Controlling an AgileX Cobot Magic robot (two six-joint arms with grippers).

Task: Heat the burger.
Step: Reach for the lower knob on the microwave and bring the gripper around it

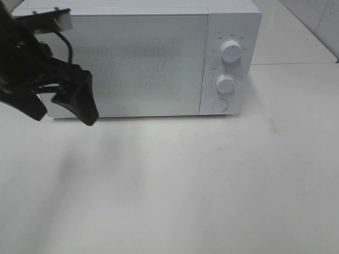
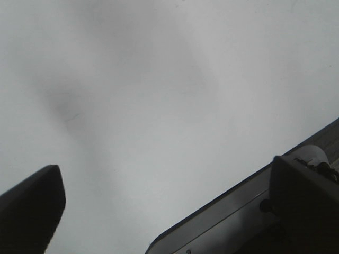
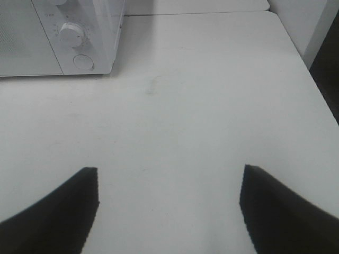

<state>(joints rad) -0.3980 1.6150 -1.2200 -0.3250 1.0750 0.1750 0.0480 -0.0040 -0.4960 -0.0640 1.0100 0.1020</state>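
A faint shadow is thrown across the evenly lit tabletop [image 1: 222, 185]; the left wrist view is perhaps defocused.

We saw a white microwave [image 1: 233, 32], its door [image 1: 137, 63] pale grey with a fine speckled dot mesh. On the microwave's panel, the upper knob [image 1: 230, 51] and lower knob [image 1: 225, 83] were white, ringed with tiny grey marks, and the button [image 1: 219, 105] was plain white. The table [image 1: 185, 185] in front of the microwave was off-white with soft grey shadows. The left gripper [image 1: 63, 119] and right gripper [image 3: 169, 211] were matte black.
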